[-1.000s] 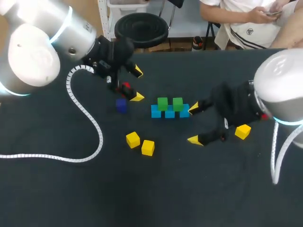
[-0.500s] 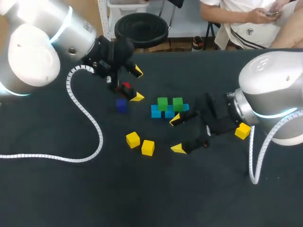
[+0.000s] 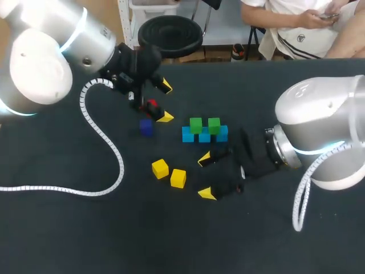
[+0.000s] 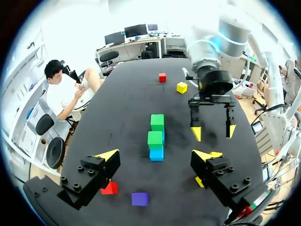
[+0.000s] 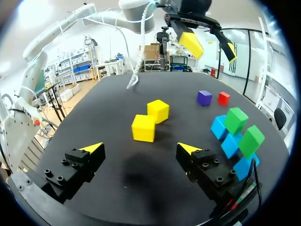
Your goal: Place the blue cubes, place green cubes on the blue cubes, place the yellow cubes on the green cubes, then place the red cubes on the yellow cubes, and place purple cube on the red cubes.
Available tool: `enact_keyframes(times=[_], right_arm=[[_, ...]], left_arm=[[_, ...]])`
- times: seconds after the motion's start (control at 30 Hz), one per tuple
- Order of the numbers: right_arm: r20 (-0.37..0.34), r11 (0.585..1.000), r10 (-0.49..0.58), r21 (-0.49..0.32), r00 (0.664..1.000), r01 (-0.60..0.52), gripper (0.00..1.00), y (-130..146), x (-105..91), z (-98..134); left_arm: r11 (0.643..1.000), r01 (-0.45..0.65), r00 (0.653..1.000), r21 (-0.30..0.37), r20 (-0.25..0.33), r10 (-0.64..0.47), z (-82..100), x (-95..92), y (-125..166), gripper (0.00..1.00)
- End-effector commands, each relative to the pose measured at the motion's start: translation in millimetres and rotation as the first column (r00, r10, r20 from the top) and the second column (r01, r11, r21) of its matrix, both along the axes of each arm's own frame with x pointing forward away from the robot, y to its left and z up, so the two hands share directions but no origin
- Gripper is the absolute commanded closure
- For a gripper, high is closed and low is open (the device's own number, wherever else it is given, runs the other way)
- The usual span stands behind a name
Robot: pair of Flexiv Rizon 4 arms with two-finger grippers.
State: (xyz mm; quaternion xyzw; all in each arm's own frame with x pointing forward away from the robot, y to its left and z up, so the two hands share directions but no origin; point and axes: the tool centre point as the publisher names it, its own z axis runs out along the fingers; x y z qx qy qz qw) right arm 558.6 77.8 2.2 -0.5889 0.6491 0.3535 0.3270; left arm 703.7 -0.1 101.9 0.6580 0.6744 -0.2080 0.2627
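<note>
Three blue cubes lie in a row mid-table with two green cubes on top, also seen as green cubes beside my right fingers. Two yellow cubes sit left of my right gripper, which is open and empty. In the right wrist view the yellow cubes lie just ahead of the right gripper. My left gripper hangs open over a red cube, with a purple cube beside it. The left gripper holds nothing.
In the left wrist view a second red cube and a third yellow cube lie beyond my right gripper. A white cable loops across the left of the table.
My right arm has swung left and forward, bringing its open gripper up to the two yellow cubes and covering the yellow cube at the right. The left arm has not moved.
</note>
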Motion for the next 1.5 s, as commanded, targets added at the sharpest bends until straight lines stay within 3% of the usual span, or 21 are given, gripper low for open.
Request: enact_keyframes(times=[0.03,0.13,0.5,0.7,1.13,1.5], right_arm=[[0.026,1.000,-0.013,-0.026,1.000,0.014,0.00,2.6,-12.3,14.0],[0.042,0.999,0.005,-0.036,0.999,-0.004,0.00,8.5,-10.2,16.2],[0.032,0.995,0.077,0.058,0.997,-0.079,0.00,20.8,14.6,2.3],[0.004,0.997,0.067,0.048,0.998,-0.067,0.00,29.7,13.7,5.3],[-0.020,0.999,-0.009,-0.054,1.000,0.008,0.00,43.8,-8.2,14.4],[-0.002,0.999,0.007,-0.045,1.000,-0.007,0.00,41.3,5.3,4.0]], left_arm=[[1.000,0.001,1.000,-0.002,0.001,-0.001,-0.2,-0.1,0.9,0.00],[1.000,0.001,1.000,-0.002,0.001,-0.001,-0.2,-0.1,0.9,0.00],[1.000,0.001,1.000,-0.002,0.001,-0.001,-0.2,-0.1,0.9,0.00],[1.000,0.001,1.000,-0.002,0.001,-0.001,-0.2,-0.1,0.9,0.00],[1.000,0.001,1.000,-0.002,0.001,-0.001,-0.2,-0.1,0.9,0.00],[1.000,0.001,1.000,-0.002,0.001,-0.001,-0.2,-0.1,0.9,0.00]])
